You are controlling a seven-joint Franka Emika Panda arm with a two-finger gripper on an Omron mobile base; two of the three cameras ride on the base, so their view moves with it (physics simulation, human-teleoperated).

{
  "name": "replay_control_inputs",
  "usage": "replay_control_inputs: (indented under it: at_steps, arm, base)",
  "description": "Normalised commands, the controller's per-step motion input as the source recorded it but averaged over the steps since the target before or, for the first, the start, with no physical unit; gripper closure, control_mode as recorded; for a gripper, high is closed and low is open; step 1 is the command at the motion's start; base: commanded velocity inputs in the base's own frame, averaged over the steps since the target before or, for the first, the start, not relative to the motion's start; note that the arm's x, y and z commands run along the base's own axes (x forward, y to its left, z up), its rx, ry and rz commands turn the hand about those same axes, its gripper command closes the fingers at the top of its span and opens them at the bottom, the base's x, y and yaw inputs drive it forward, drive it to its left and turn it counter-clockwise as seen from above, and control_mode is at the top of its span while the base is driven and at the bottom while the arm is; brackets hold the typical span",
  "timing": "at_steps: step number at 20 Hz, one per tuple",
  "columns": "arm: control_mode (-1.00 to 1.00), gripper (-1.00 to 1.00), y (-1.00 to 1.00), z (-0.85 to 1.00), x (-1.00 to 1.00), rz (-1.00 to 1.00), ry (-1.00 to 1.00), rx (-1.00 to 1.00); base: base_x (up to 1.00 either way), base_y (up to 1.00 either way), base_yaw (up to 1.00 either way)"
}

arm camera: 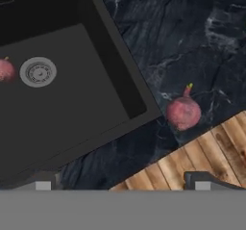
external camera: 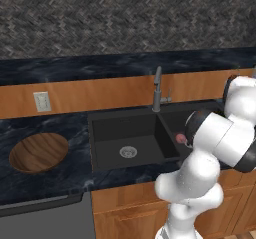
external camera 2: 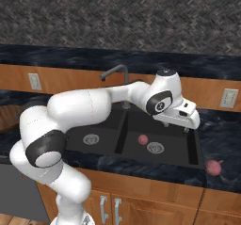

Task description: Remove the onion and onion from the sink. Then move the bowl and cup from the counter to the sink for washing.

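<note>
Left base view: black marbled counter (external camera: pixel 45 183) runs the full width, sink (external camera: pixel 125 128) set into it, faucet (external camera: pixel 157 89) behind the divider. Bowl (external camera: pixel 38 152) sits on the counter, well left of the sink. One onion (external camera 2: pixel 142 139) lies in the right basin, just beside its drain (external camera 2: pixel 155 148). Second onion (external camera 2: pixel 214 167) rests on the counter right of the sink, near the front edge. Gripper (arm camera: pixel 122 185) hangs over that corner, fingers spread fully, holding nothing.
</note>
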Motion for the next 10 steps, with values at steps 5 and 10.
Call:
replay_control_inputs:
  at_steps: [5,10]
  arm:
    - [-1.00,-1.00,0.21,0.11,0.43,0.01,0.07,-0.13]
    - [-1.00,-1.00,0.22,0.14,0.40,0.05,0.18,-0.07]
  base:
    - [0.00,0.00,0.00]
    - [0.00,0.00,0.00]
